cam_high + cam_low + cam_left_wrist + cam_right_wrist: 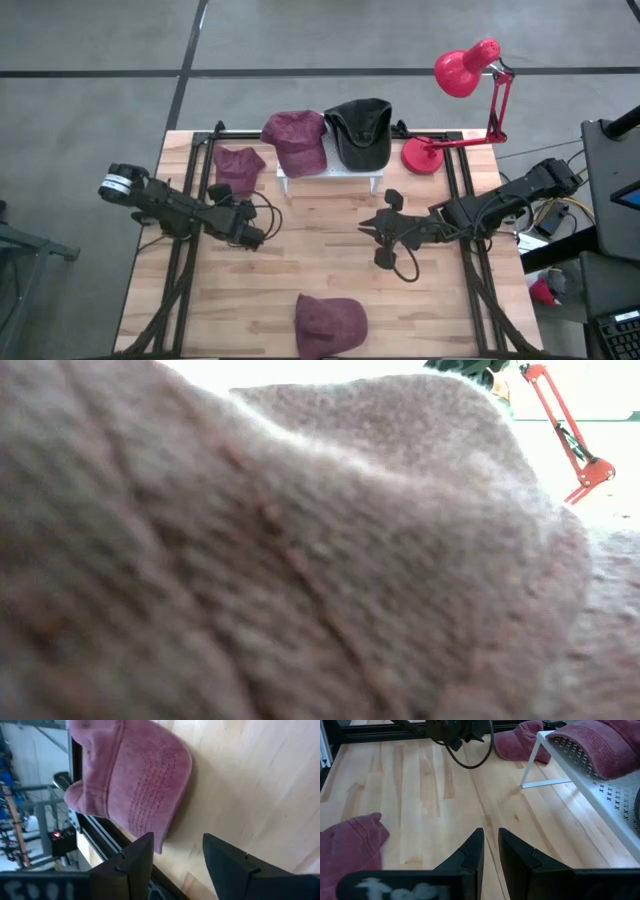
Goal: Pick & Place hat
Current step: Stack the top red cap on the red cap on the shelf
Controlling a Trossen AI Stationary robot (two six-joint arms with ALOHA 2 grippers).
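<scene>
Four hats are seen on the wooden bench (pixel 330 250). A maroon hat (pixel 329 322) lies at the near edge in the middle, so close to the low camera that its cloth fills that view. A second maroon hat (pixel 238 166) lies flat on the bench just left of a white rack (pixel 330 175) at the far side. On the rack, a third maroon hat (pixel 296 140) and a black hat (pixel 361 131) are set side by side. A red desk lamp (pixel 465 75) stands at the far right corner.

The left gripper (pixel 262 232) is held above the bench left of centre; its fingers (pixel 134 865) are seen apart in the left wrist view, with nothing between them, and the hat beside the rack lies ahead of them. The right gripper (pixel 372 232) is held right of centre; its fingers (pixel 470 855) are nearly together, with a narrow gap and nothing held.

No brand, label or legible writing can be made out on the hats; pale marks on both wrist housings are too blurred to be read.
</scene>
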